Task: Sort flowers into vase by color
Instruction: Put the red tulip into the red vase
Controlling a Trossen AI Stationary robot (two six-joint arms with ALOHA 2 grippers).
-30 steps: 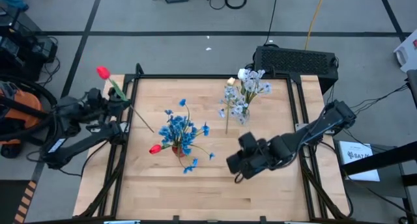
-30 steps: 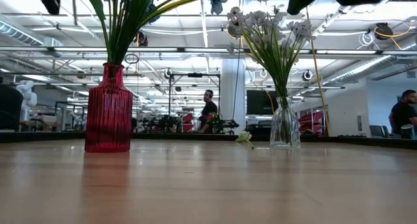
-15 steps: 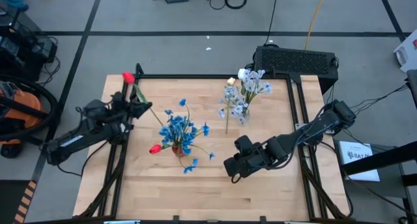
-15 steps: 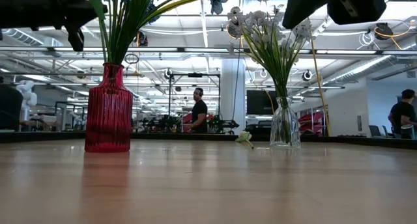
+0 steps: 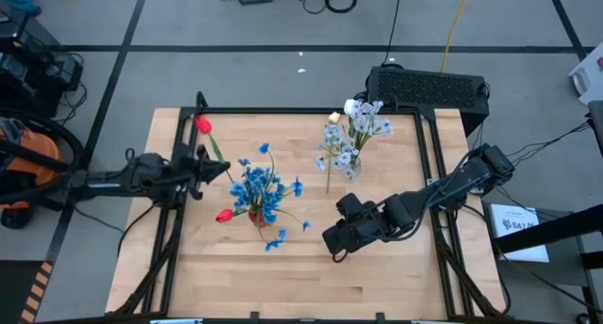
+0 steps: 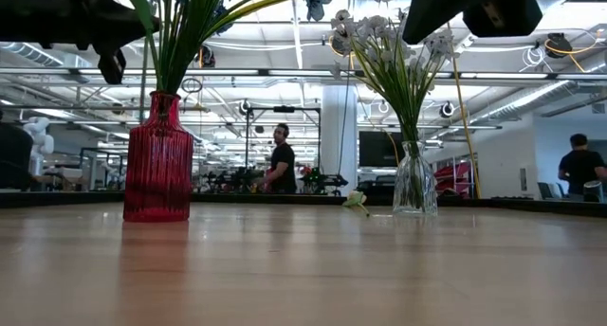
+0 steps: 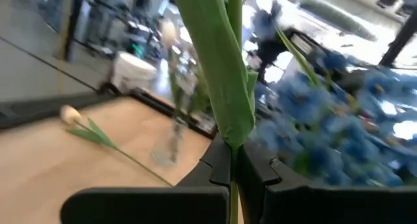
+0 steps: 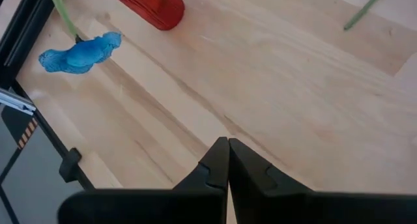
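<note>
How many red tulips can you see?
2: one red tulip held by the left gripper near the table's left edge, another in the red vase. The blue flowers may hide more.

Both arms are dark, near-black, built of slim tubular links joined by bulkier rounded housings. The left arm (image 5: 122, 181) ends in a blocky wrist, and the right arm (image 5: 443, 187) thickens into a chunky cluster of housings towards its tip. Each pincer has two flat matte-black fingers (image 8: 218, 165) with stepped, notched inner edges, mounted on a broad black crossbar (image 8: 140, 208).
</note>
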